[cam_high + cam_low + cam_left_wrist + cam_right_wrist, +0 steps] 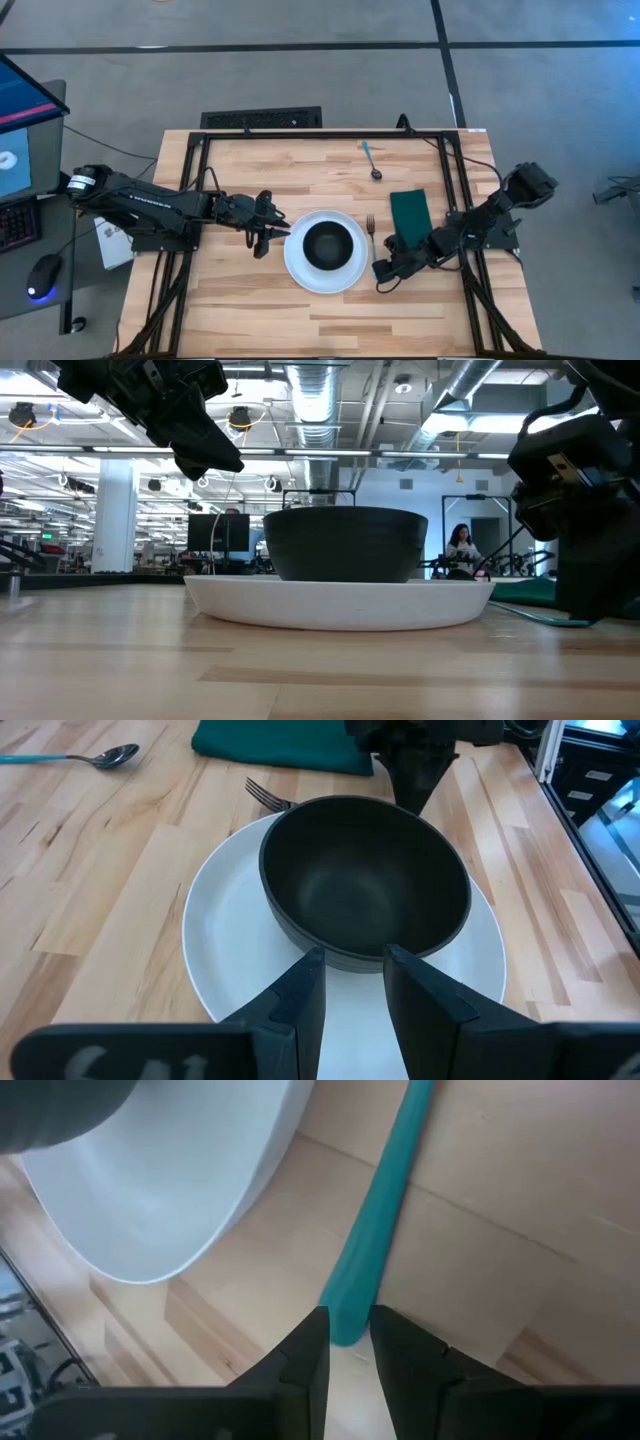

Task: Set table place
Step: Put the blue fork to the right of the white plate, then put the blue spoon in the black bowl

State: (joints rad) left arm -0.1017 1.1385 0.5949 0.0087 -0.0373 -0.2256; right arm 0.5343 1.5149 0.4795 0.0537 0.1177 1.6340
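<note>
The round white plate (296, 268) lies at the table's middle with the small black bowl (327, 245) standing in it. The blue-handled fork (371, 232) lies just right of the plate, and the dark green napkin (411, 212) lies flat to its right. The spoon (372, 160) rests farther back. My left gripper (262, 238) hovers open over the plate's left rim (215, 935), its fingers short of the bowl (365, 880) and touching nothing. My right gripper (385, 275) sits low at the fork's near end, shut on it. My right gripper pinches the free end of the fork's blue handle (347, 1320) between its two fingertips. The fingers (308, 1348) come low from the table's near right side and lie along the handle. The fork stretches away from them beside the plate (160, 1180), flat along the table top.
The table's black frame (455, 170) runs along its edges. The right arm (480, 225) crosses the right side near the napkin. Bare planks (250, 170) show at the far left and along the near edge. A monitor, keyboard and mouse (40, 272) stand off the table's left.
</note>
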